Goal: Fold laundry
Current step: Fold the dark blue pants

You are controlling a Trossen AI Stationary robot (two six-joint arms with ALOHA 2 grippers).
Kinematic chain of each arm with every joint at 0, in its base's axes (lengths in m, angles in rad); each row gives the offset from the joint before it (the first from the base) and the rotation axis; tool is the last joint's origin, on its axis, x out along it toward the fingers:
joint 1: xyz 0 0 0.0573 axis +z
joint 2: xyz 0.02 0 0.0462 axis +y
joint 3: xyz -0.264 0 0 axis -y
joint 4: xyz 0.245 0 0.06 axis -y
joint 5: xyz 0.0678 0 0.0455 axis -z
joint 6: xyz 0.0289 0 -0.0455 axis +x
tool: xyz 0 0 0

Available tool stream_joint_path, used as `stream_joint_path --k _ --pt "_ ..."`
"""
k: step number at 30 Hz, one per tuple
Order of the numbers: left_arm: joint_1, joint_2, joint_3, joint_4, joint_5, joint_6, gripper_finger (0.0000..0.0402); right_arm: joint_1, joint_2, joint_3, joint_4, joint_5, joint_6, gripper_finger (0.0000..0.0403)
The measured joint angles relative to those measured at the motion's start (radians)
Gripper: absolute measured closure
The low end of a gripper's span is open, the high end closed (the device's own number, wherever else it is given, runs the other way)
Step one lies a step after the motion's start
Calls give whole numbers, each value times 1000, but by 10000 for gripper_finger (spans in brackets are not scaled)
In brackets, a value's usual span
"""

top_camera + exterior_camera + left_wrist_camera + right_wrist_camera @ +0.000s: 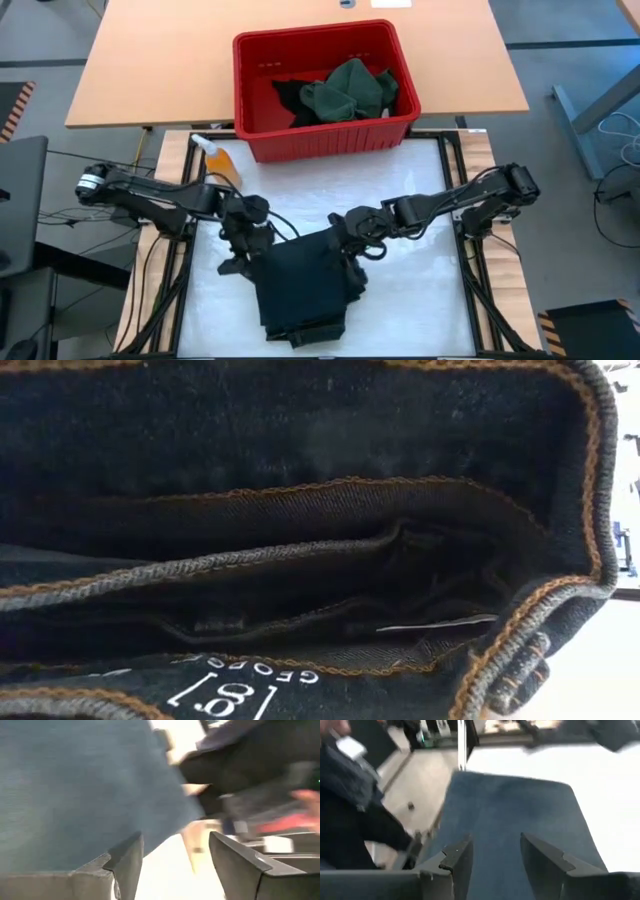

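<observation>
Two grippers flank a dark folded garment [302,288] at the high view's lower centre: left gripper [243,252] at its upper-left edge, right gripper [357,243] at its upper-right. More laundry [345,92] sits in the red bin [252,118]. The fold looks nearly finished; next comes turning and shifting the garment on the mat. Low view: denim fills most of the view, with the table showing at the right edge. Wrist views: both pairs of fingers [125,862] [457,860] stand spread over blue cloth, gripping nothing.

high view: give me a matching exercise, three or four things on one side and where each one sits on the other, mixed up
Things:
1. red plastic bin
2. crumpled dark green cloth garment
3. folded dark denim garment
4. orange bottle

Places:
A. inside the bin
B. on the white mat between both arms
C. at the table's far edge
D. just left of the bin's near corner

Pairs: 1-C, 2-A, 3-B, 4-D
</observation>
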Motion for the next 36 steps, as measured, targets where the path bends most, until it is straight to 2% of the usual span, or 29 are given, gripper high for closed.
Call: stream_joint_path --k 3,7,10,17,21,24,29,36 --pt "13 -33 -38 39 -79 48 202 27 74 0 116 0 44 214" --pt "9 -12 -102 114 -62 92 211 59 200 20 252 0 126 227" --pt "15 -1 -140 112 -63 175 214 76 265 63 279 3 188 260" --pt "64 24 -172 116 -3 294 216 158 440 166 279 14 347 384" --pt "80 24 -172 117 68 293 216 185 500 186 286 16 437 377" --pt "86 24 -172 109 112 290 216 194 517 186 219 17 450 372" --pt "89 24 -172 94 160 291 216 191 508 188 -42 -10 415 390" --pt "89 23 -172 93 163 257 216 165 489 191 -372 -93 238 381"
